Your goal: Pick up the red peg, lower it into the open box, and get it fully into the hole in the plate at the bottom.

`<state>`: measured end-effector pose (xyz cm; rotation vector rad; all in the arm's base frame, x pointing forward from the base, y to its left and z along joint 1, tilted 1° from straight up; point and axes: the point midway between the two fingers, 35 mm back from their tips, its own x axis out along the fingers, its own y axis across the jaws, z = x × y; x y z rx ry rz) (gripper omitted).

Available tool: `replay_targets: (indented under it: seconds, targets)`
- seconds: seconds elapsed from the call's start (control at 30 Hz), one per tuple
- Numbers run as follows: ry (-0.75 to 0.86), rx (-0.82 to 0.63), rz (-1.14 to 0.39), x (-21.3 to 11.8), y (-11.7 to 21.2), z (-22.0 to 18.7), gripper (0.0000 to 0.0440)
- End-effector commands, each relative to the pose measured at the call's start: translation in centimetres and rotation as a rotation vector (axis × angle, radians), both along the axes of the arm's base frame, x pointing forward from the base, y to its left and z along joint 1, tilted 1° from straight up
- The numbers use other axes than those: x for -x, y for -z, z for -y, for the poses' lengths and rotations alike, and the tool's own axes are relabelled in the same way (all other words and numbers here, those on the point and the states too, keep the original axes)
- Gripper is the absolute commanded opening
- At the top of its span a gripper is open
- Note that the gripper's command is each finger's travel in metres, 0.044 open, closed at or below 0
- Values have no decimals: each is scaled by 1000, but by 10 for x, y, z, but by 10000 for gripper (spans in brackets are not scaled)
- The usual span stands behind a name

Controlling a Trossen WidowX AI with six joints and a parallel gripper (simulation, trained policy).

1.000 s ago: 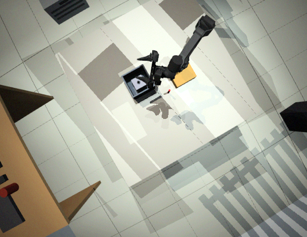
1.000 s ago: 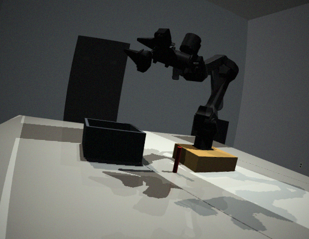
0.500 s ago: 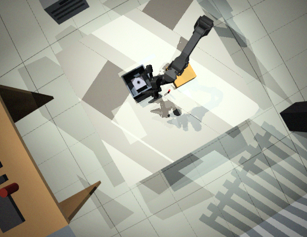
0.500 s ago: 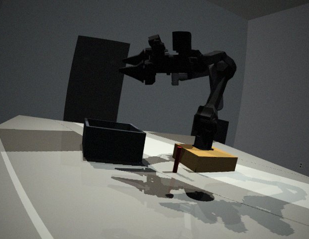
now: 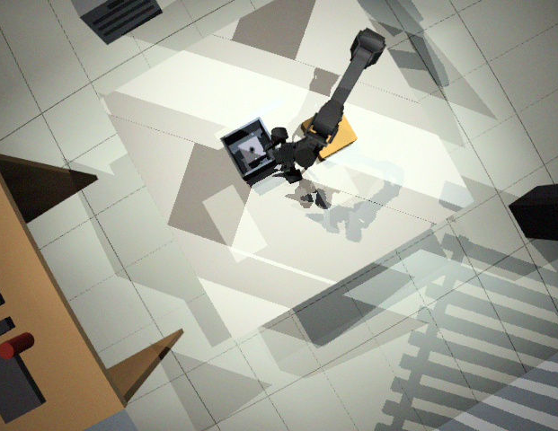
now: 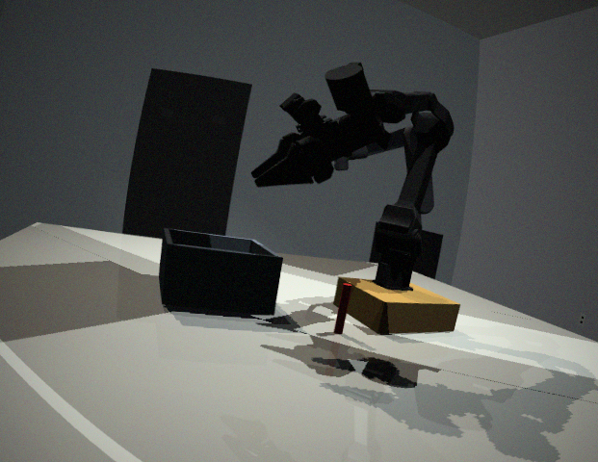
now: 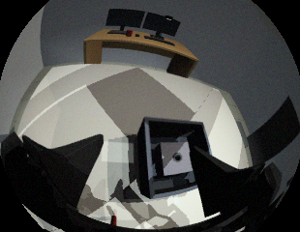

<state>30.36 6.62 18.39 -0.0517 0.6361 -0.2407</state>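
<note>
The red peg point(image 6: 343, 309) point(image 7: 113, 220) stands upright on the table in front of the orange base block. It is hidden under the arm in the top view, and only its end shows at the bottom edge of the wrist view. The open dark box point(image 5: 253, 175) point(image 6: 219, 284) point(image 7: 143, 161) stands on the table. The pale plate point(image 5: 258, 143) point(image 7: 168, 166) with its dark round hole lies at the box's bottom; the hole is empty. My gripper point(image 5: 272, 161) point(image 6: 255, 179) point(image 7: 148, 146) is open and empty, high above the table near the box's base-side edge, its fingers slanting down toward the box side.
The orange block point(image 5: 342, 139) point(image 6: 421, 318) bears the arm's base, on the other side of the peg from the box. The box walls stand up around the plate. A wooden desk point(image 5: 51, 324) point(image 7: 140, 44) with monitors stands away from the table. Shadows cross the table top.
</note>
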Motion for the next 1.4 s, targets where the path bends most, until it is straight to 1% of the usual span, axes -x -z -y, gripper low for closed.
replay_targets:
  seconds: [0.0, 0.33, 0.5, 0.67, 1.0, 1.37]
  targets:
    - [43, -80, -98, 14, 15, -6, 440]
    - [212, -241, -364, 64, 47, -21, 440]
    - [313, -286, -494, 90, 61, -29, 440]
    - [398, -303, -592, 108, 73, -36, 440]
    - [496, -310, -709, 125, 100, -45, 440]
    - [541, -332, -749, 128, 139, -52, 440]
